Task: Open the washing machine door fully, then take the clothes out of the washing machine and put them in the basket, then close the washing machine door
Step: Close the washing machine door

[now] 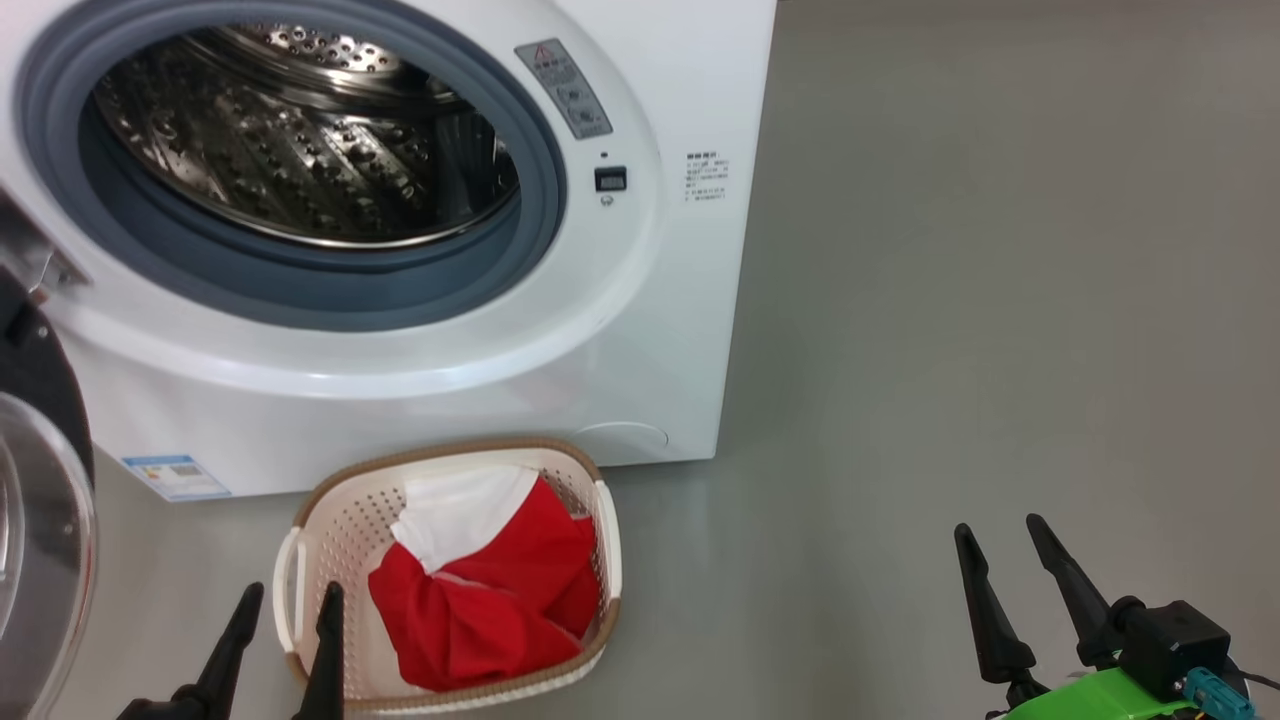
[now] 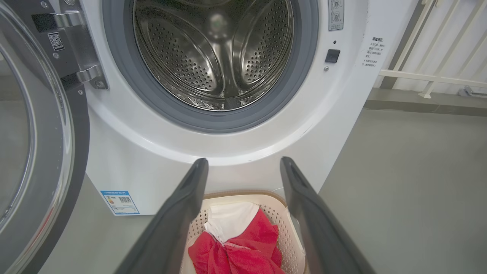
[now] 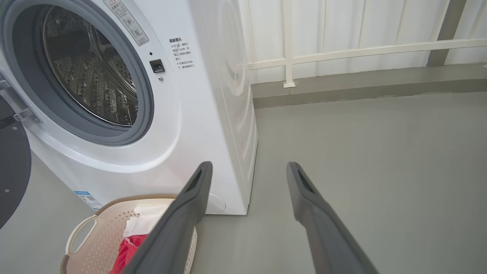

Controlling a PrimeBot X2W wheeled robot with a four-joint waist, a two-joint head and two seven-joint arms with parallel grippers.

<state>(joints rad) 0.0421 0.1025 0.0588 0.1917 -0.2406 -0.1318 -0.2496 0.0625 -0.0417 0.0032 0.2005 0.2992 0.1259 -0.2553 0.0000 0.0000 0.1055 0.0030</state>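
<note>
The white washing machine (image 1: 640,330) stands with its round door (image 1: 40,480) swung wide open to the left; the steel drum (image 1: 300,140) holds no fabric that I can see. Red clothes (image 1: 490,590) with a white panel lie in the cream basket (image 1: 330,520) on the floor before the machine. My left gripper (image 1: 290,600) hangs open just above the basket's left side, holding nothing. My right gripper (image 1: 1000,535) is open over bare floor at the lower right, well away from the basket. The left wrist view looks down on the clothes (image 2: 243,243) between the fingers (image 2: 190,190).
Grey floor (image 1: 1000,300) stretches to the right of the machine. A white railing and low kerb (image 3: 342,57) run behind it. The open door (image 2: 34,144) juts out on the left, close to my left arm.
</note>
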